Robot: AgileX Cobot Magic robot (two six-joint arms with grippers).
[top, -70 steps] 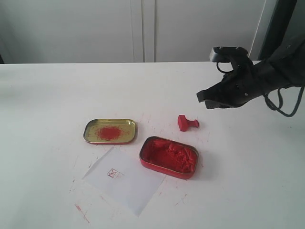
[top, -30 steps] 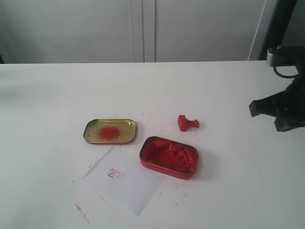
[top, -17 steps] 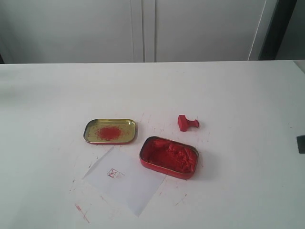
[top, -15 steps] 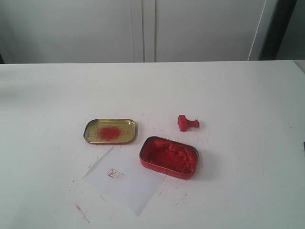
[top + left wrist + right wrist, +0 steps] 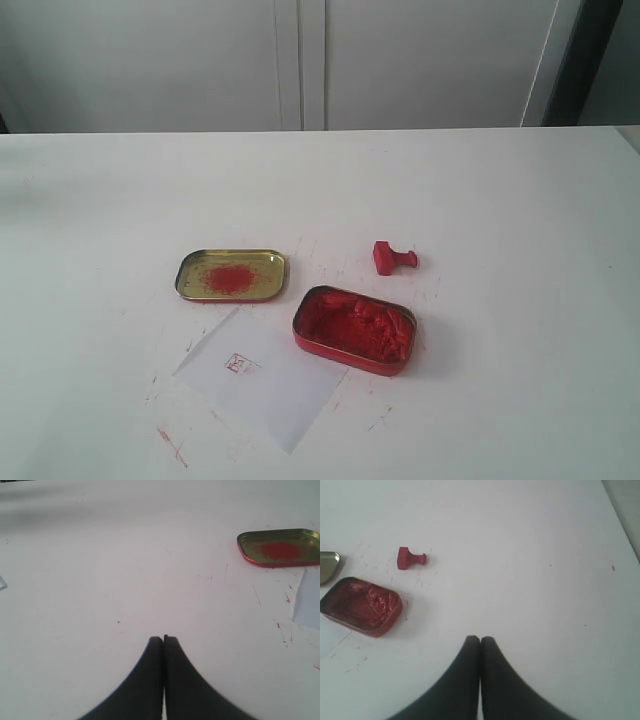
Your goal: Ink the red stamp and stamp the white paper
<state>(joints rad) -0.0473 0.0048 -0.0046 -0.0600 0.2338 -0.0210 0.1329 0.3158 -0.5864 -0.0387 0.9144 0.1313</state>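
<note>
- My right gripper (image 5: pixel 480 639) has its jaws pressed together with nothing between them. It hangs over bare table, well apart from the work, and does not show in the exterior view.
- My left gripper (image 5: pixel 163 639) is the same: jaws fully closed, empty, over an open stretch of tabletop, also outside the exterior view. I read both as parked clear of the scene.
- Nearest the right gripper's side is the red stamp (image 5: pixel 393 258). It lies tipped on its side on the table (image 5: pixel 500 200), free of any grip, handle pointing away from the gold lid. On its side the inked face is off the surface, which I judge keeps it from smearing.
- Just beside it sits the open red tin (image 5: pixel 355 329) of ink paste, close enough for a short dip.
- The gold lid (image 5: pixel 231 274) lies face up next to the tin, red smeared in its middle.
- The white paper (image 5: pixel 262 375) lies flat in front of lid and tin, one corner tucked at the tin's edge. It carries a small red square mark (image 5: pixel 238 363).
- With that mark present and the stamp set down, I judge the job done.
</note>
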